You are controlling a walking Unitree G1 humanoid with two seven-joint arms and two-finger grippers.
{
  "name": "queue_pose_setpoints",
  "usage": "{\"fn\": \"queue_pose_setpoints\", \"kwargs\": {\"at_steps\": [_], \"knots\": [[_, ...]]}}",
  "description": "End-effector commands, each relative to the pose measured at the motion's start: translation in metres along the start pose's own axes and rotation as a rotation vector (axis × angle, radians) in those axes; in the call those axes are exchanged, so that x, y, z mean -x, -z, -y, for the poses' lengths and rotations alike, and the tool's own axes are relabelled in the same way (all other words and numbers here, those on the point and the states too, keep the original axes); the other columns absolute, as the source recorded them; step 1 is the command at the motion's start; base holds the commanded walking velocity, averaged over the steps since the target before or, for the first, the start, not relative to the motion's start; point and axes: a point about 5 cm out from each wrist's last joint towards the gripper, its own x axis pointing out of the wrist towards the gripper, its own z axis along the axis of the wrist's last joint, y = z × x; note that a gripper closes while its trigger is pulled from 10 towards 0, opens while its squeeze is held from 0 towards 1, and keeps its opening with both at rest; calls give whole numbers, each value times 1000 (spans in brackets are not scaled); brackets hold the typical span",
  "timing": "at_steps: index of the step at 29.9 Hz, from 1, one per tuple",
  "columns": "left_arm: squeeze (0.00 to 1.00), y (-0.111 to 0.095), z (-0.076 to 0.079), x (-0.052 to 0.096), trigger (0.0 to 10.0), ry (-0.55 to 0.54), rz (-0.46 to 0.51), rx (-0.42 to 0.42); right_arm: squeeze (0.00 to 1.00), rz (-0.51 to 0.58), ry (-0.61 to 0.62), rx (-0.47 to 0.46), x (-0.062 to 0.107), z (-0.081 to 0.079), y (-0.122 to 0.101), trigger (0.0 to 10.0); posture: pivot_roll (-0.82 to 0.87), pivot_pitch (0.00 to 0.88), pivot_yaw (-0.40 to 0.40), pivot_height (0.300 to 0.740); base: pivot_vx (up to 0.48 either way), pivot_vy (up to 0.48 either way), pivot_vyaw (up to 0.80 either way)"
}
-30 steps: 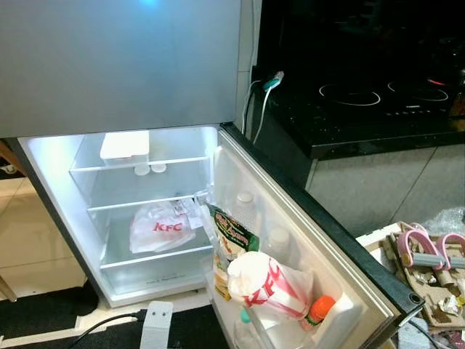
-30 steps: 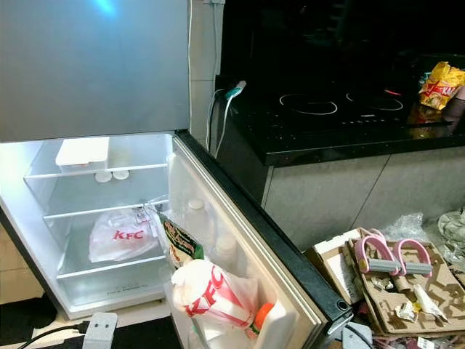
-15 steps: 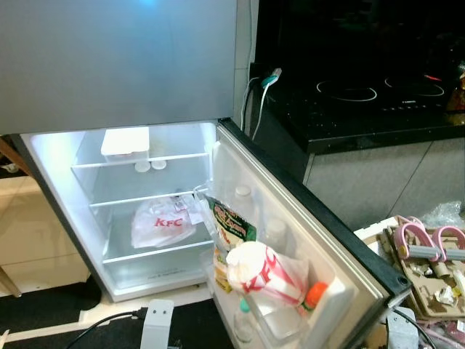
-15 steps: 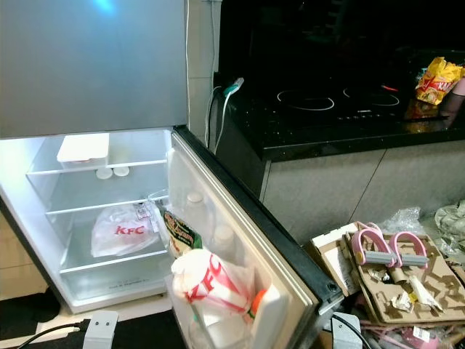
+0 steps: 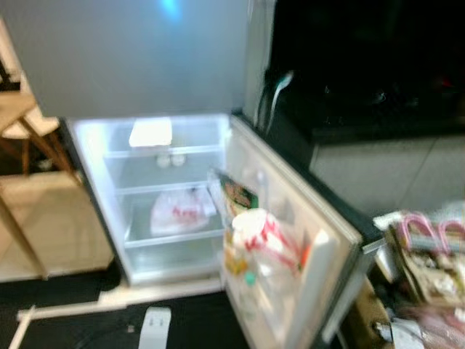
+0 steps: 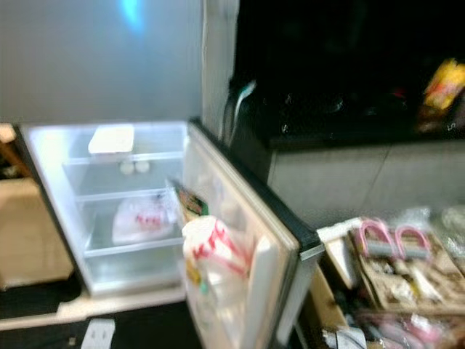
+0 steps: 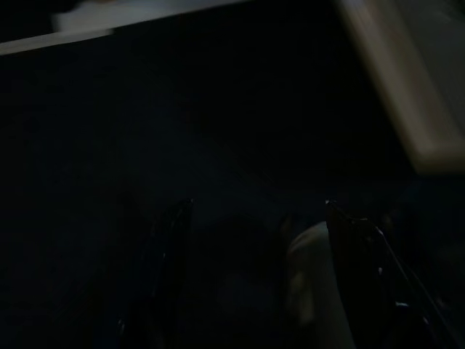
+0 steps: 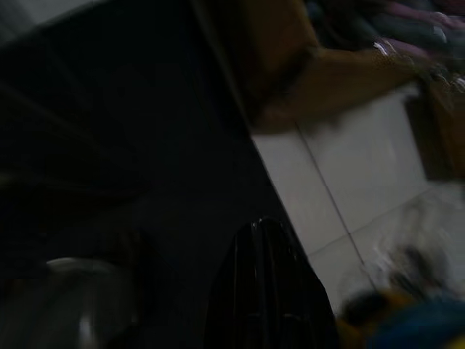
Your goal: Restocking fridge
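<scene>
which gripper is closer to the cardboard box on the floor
Right, probably. The right gripper hangs low, with the cardboard box just ahead of it across the tile floor. The left gripper hangs over the dark mat beside a pale edge.

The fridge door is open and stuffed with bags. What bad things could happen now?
1. The white and red bag bulges out of the open fridge door; it might tumble out if the door gets bumped.
2. Boxes of clutter lie on the floor, so the walking robot might trip.
</scene>
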Motion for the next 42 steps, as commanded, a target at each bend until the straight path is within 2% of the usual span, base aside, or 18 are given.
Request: {"fn": "queue_pose_setpoints", "kwargs": {"at_steps": [1,11,18,30,35,40,42], "knots": [[0,2,-2,0,10000,-12,-8,4,0,-2,-3,-12,0,-1,0,10000,-9,0,-66,738,0,0,0],[0,3,-1,1,10000,-23,-12,9,0,37,-29,-20,-1,-4,-11,10000,-12,0,-70,738,0,0,0],[0,4,-1,1,10000,-26,-5,24,0,4,-36,-10,1,-2,11,10000,-11,0,-71,738,0,0,0],[0,3,0,1,10000,-10,5,-14,0,4,-45,14,1,-2,12,10000,-13,0,-67,738,0,0,0],[0,3,0,1,10000,-8,7,-14,0,107,-99,20,0,-20,-16,10000,-13,0,-67,738,0,0,0],[0,3,0,1,10000,-9,8,-14,0,121,-95,11,0,-20,-18,10000,-13,0,-67,738,0,0,0],[0,4,0,1,10000,-8,7,-14,0,150,-85,-21,0,-18,-25,10000,-14,0,-66,738,0,0,0]]}}
